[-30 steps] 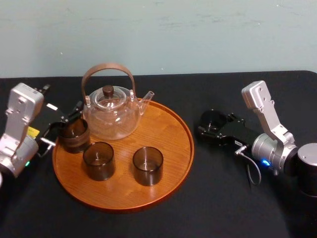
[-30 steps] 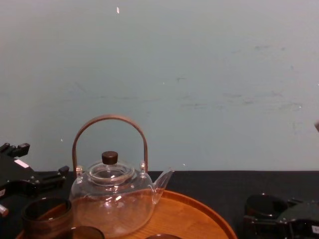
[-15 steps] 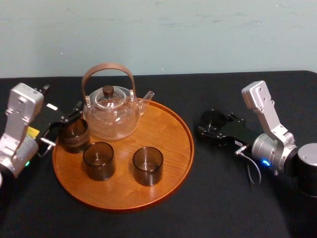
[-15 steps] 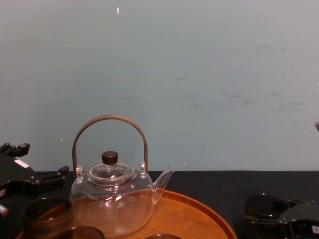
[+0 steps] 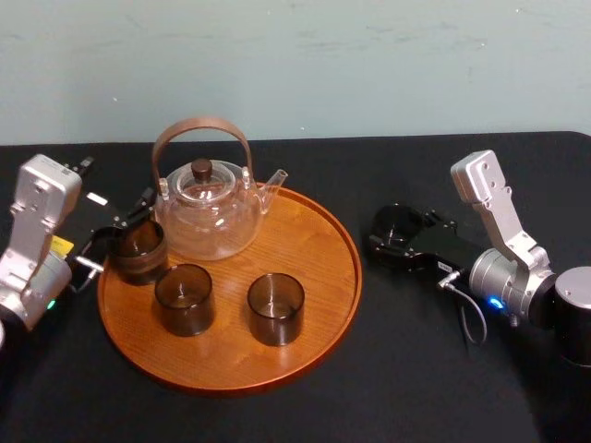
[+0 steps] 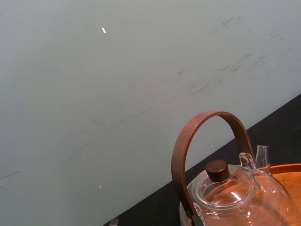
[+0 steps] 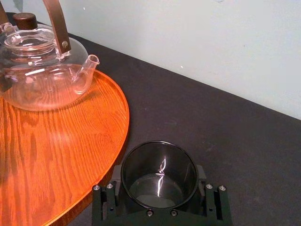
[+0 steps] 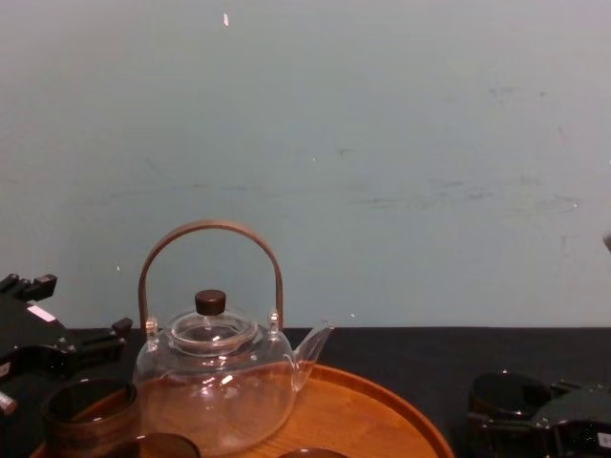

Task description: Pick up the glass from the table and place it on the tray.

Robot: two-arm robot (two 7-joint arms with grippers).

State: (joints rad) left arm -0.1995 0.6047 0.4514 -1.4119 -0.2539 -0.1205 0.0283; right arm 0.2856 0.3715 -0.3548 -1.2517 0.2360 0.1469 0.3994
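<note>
One glass point(image 7: 159, 173), clamped in the right claw point(image 7: 160, 190), stands just right of the tray point(image 7: 47, 155); left claw point(image 5: 115, 242), state unclear, beside its left rim.

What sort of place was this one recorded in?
Likely a robot lab bench: black-clothed table against a bare pale wall, staged tea tray, left gripper by it, right gripper at a glass.
</note>
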